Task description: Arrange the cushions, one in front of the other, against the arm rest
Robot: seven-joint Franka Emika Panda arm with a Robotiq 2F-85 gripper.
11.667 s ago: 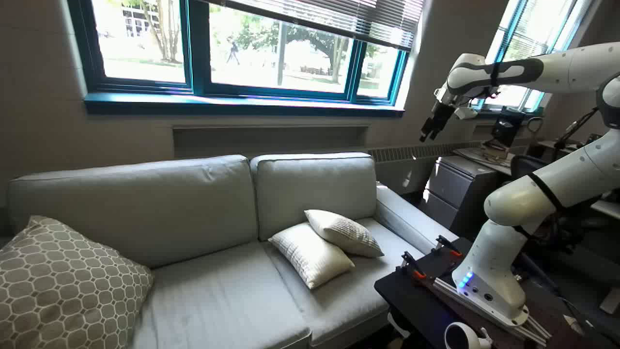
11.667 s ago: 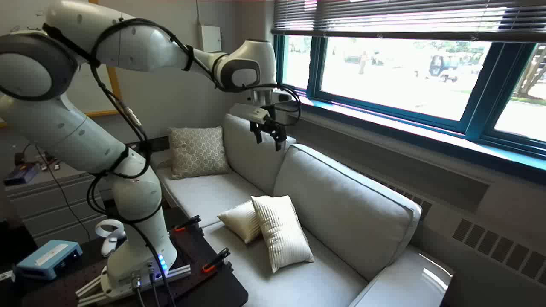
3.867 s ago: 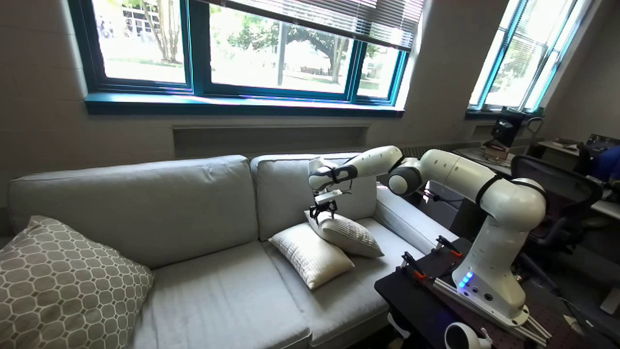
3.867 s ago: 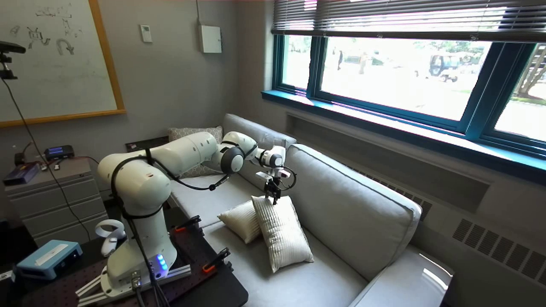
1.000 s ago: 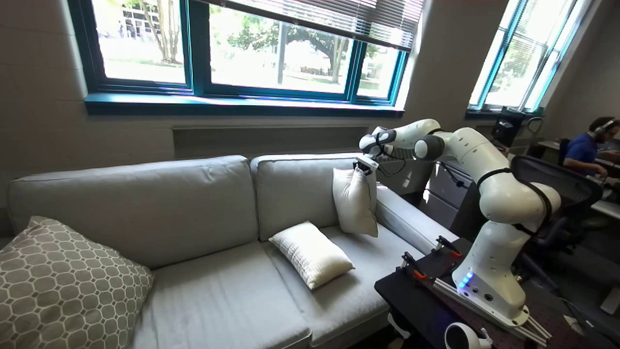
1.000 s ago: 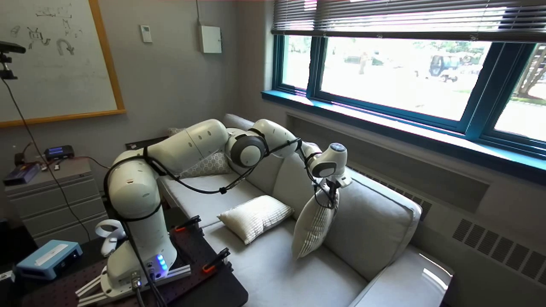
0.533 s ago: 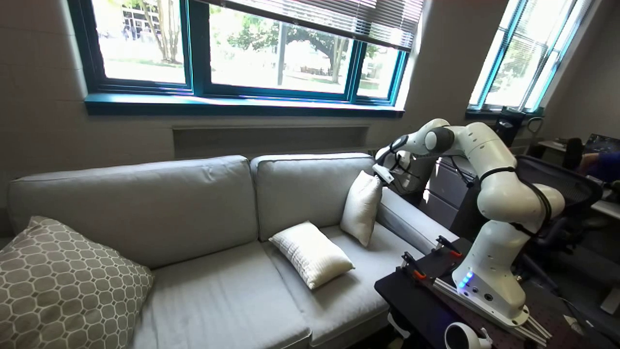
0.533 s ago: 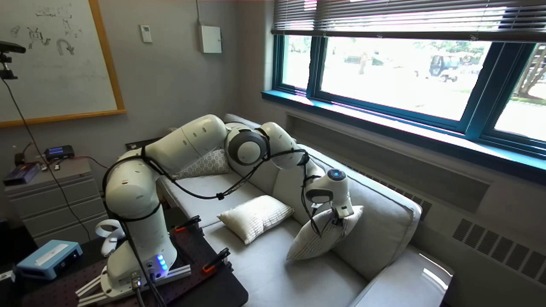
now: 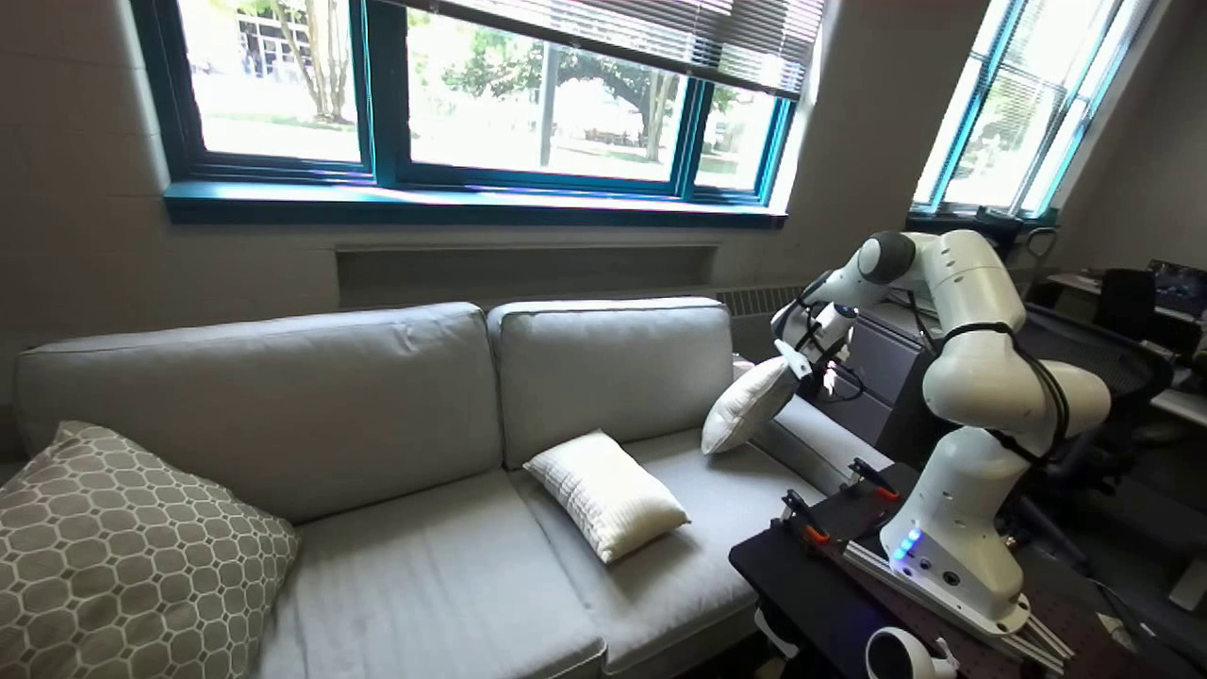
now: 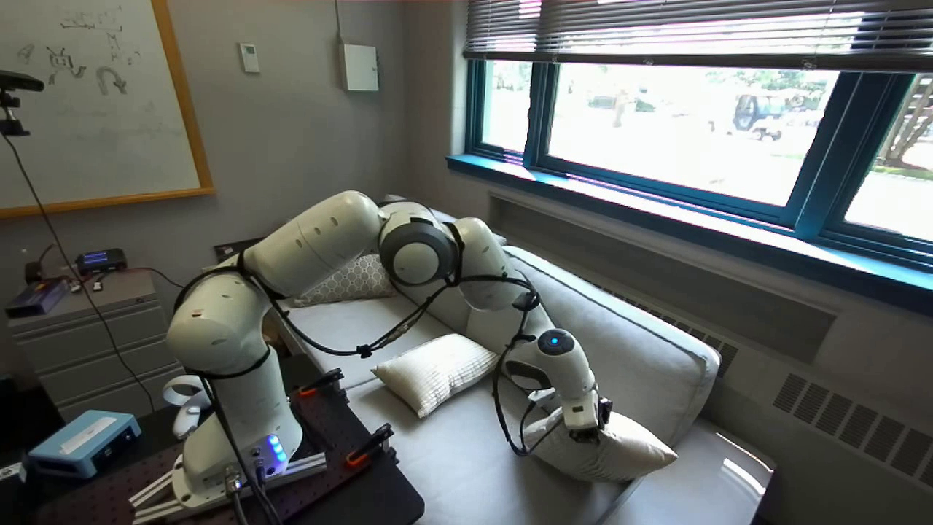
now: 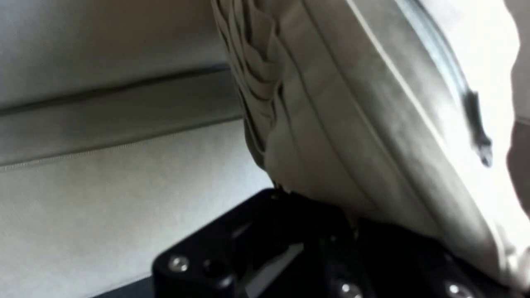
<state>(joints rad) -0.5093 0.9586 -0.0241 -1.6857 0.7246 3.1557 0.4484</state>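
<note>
Two jaws nearly together, pinching fabric of one cream-white cushion [image 11: 381,124].

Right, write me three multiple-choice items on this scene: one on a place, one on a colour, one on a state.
1. Where is the loose puffy cream-white fabric cushion?
A) On the windowsill
B) On the floor
C) On the pale grey fabric sofa seat

2. What colour is the wide rectangular window frame?
A) Blue
B) Red
C) Yellow

3. How does the black two-fingered gripper stand?
A) Open and empty
B) Shut on the other cream-white cushion
C) Out of view

1 C: both exterior views show it resting there.
2 A: the frame shows blue in both exterior views.
3 B: the wrist view shows folded fabric drawn into its jaws.
</note>
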